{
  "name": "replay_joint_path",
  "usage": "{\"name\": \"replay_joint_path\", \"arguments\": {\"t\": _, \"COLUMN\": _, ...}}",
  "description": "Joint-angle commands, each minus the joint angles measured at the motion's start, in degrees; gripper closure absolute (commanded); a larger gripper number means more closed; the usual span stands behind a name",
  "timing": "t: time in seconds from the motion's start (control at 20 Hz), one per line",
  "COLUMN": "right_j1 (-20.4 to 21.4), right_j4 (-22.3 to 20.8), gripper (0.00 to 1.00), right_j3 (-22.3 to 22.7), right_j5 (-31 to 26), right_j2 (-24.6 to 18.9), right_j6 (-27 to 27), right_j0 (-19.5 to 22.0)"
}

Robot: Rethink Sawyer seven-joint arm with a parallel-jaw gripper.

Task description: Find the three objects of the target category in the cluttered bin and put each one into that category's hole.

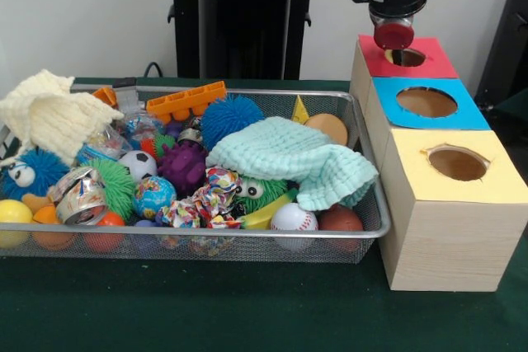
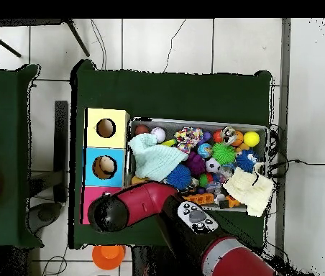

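Note:
The silver wire-mesh bin [image 1: 247, 235] is full of toys; it also shows in the overhead view [image 2: 194, 121]. No tan and orange-brown plush toy shows in it; any plush animals are hidden in the clutter. The red-topped box [image 1: 433, 62] stands at the far right, its round hole [image 1: 405, 57] partly in view. My gripper [image 1: 394, 33] hangs just above that hole. In the overhead view my gripper [image 2: 108, 214] covers the red top [image 2: 88, 198] and hides the hole.
A blue-topped box [image 1: 469, 113] and a yellow-topped box [image 1: 412, 162] stand in a row with the red one. A mint knitted cloth [image 1: 289, 154] and a cream knitted cloth [image 1: 49, 113] lie over balls, spiky puffers and an orange toy [image 1: 186, 102].

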State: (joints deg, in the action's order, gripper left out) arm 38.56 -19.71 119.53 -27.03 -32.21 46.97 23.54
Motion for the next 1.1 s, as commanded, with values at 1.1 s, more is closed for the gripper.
{"name": "replay_joint_path", "arguments": {"t": 1.1, "right_j1": -5.7, "right_j4": 2.33, "gripper": 1.0, "right_j3": 0.15, "right_j5": -5.29, "right_j2": -9.51, "right_j6": 4.56, "right_j0": 12.73}}
